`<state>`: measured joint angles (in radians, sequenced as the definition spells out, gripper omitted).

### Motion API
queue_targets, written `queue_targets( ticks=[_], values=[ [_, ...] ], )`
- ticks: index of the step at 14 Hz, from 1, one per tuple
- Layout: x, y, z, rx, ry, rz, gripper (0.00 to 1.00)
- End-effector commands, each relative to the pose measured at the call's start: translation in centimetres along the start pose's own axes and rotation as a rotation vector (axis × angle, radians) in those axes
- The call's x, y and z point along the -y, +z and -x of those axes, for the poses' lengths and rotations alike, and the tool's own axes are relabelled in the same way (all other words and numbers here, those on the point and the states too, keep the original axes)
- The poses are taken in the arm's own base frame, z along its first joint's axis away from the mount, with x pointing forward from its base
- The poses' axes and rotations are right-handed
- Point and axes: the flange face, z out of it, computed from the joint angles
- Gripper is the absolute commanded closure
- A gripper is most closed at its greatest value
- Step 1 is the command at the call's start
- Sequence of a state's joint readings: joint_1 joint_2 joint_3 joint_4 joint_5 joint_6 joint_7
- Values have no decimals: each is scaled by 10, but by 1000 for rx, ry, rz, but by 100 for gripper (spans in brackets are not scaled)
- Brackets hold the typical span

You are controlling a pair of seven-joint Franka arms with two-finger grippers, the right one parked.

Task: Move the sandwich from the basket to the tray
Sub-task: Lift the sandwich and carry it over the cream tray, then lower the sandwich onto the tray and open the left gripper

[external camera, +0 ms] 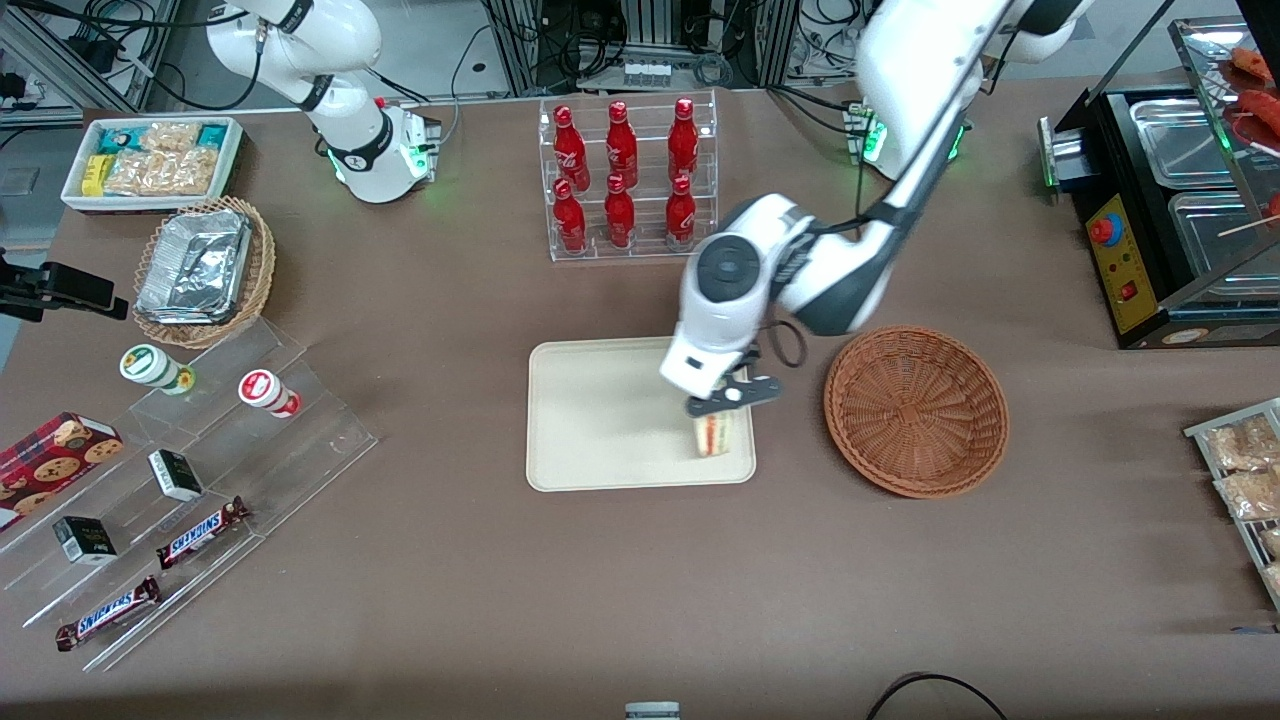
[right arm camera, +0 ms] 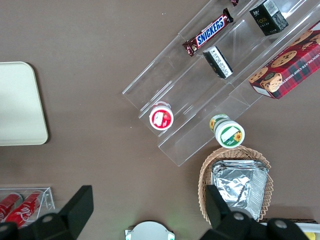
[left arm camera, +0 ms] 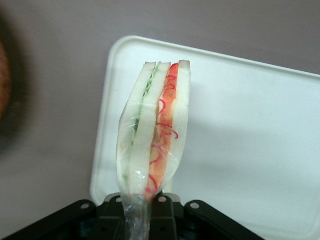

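Your left-arm gripper [external camera: 727, 408] is clenched on the sandwich [external camera: 712, 433], pinching the clear wrap at one end of the wedge; in the wrist view the sandwich [left arm camera: 155, 130] runs straight out from the gripper [left arm camera: 149, 210], long axis in line w/ the fingers, cut edge w/ red and green filling facing the camera. Key relation: the sandwich hangs directly below the claw and over the tray [external camera: 600, 420], at the tray corner nearest the basket [external camera: 915, 410] and close to the rim. Whether it touches the tray surface can't be told. The basket sits beside the tray toward the working arm's end of the table, w/ nothing visible in it. Judgement: you're at the lift-and-move step, just after the grasp; moving, then lowering and releasing should finish it, but the spot is near the edge, so a shift toward tray centre gives margin. Counts: 1 sandwich, 1 reddish-brown basket, 1 tray. Elsewhere: 6 red bottles [external camera: 622, 175] in a clear rack, 2 Snickers bars [external camera: 200, 532] on the acrylic steps.
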<state>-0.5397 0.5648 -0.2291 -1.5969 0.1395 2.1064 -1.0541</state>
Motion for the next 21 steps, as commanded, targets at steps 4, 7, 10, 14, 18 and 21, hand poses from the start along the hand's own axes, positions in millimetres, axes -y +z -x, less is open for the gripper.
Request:
queue_targets(
  ticks=[4,7,10,14,18,21],
  values=[
    [-69,16,30,-40,-28,17,100],
    [-83,30,37,-59,-76,7,100],
    [-86,40,36,-51,-105,-5,100],
    [-87,41,29,-24,-126,-66,100],
    [-91,44,29,-17,-128,-66,100],
    [-96,51,23,-14,-159,-48,100]
  ],
)
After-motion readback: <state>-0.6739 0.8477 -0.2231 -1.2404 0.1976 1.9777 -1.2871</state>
